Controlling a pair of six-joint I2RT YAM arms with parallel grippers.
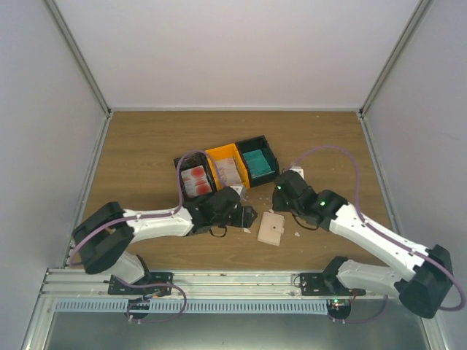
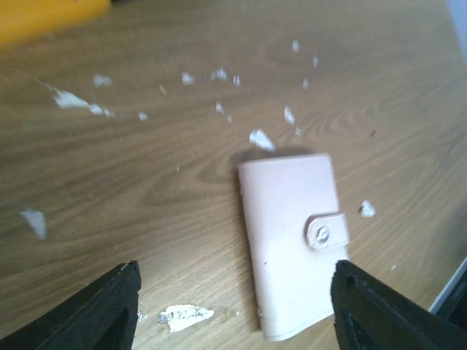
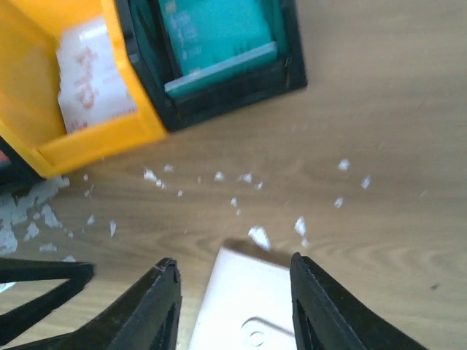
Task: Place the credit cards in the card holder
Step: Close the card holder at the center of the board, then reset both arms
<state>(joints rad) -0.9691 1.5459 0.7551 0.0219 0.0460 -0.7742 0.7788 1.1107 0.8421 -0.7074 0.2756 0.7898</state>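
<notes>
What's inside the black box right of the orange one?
That black box holds green cards, seemingly stacked. Only the top one's face shows; any cards beneath it and the box's bottom are covered.

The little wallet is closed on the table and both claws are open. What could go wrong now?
1. The card holder lies flat with its snap fastened, so a grab might slip off or just push it across the table.
2. The left gripper and right gripper both hover close to it and could bump each other.
3. The white scraps around it might get pinched along with it.
</notes>
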